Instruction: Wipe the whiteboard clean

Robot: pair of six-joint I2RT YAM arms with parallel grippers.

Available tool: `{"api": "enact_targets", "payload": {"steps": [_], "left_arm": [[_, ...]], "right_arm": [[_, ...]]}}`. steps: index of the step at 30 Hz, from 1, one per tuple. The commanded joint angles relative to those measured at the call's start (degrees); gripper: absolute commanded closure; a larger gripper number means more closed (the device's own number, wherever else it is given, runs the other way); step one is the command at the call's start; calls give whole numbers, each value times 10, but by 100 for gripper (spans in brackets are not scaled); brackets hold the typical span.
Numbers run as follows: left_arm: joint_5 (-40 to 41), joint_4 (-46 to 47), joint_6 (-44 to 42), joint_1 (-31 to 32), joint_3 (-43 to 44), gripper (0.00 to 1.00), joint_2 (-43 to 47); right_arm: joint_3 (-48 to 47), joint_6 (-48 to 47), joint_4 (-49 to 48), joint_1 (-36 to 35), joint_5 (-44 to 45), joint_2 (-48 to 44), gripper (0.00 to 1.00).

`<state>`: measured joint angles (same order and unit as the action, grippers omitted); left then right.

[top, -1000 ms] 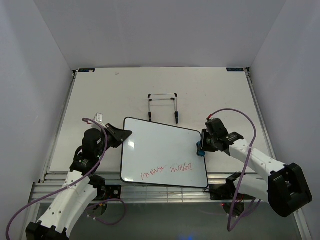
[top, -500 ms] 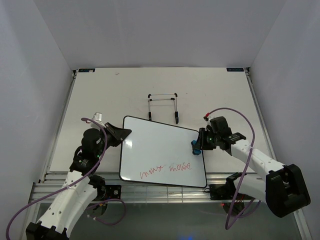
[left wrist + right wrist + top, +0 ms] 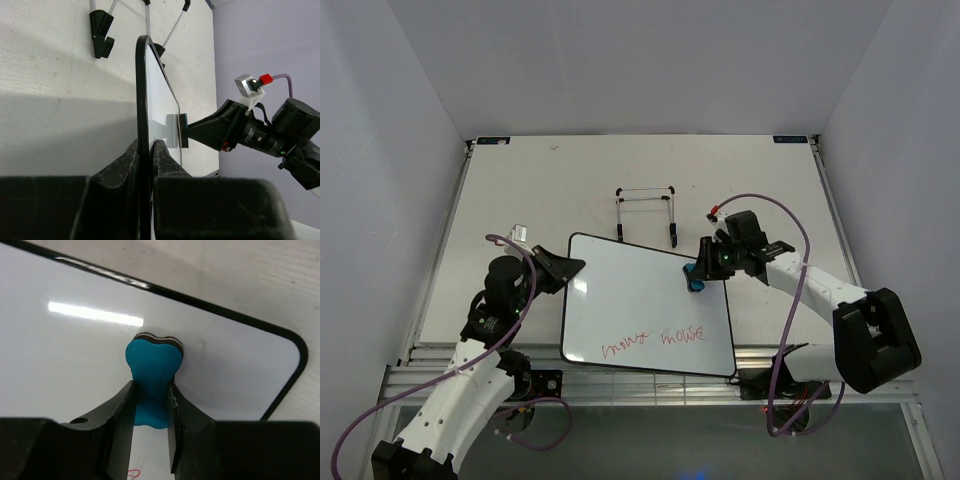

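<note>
Whiteboard (image 3: 630, 300) is held tilted over table (image 3: 520, 190), toward the near edge; left gripper (image 3: 565, 271) clamped on its left rim; right gripper (image 3: 705, 272) clenched on blue eraser (image 3: 693, 278); over the last 1 s the eraser came in from the board's right rim to its far-right area, pad against the surface; red writing (image 3: 655, 340) along the near edge is intact and well apart from the eraser; wiping looks barely begun.

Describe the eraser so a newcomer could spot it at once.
Find the big whiteboard in the middle of the table, then its far right corner. There the right gripper pinches the eraser against the board. It is the only blue thing, small and bone-shaped, unlike the black wire stand behind or the red writing near the front edge.
</note>
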<state>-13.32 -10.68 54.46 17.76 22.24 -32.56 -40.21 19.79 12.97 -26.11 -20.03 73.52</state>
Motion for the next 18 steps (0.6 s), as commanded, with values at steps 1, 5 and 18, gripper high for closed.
{"api": "enact_targets", "payload": {"steps": [1,5,18], "left_arm": [[5,-29,-74,4,8,100,-8],[11,-36,-75,4,13,100,-6],[16,-42,-72,4,11,100,-1]], "right_arm": [[-29,-32,45,14,77,43,92],[-22,-36,86,33,139,80,92],[-16,-62,136,95,162,82,92]]}}
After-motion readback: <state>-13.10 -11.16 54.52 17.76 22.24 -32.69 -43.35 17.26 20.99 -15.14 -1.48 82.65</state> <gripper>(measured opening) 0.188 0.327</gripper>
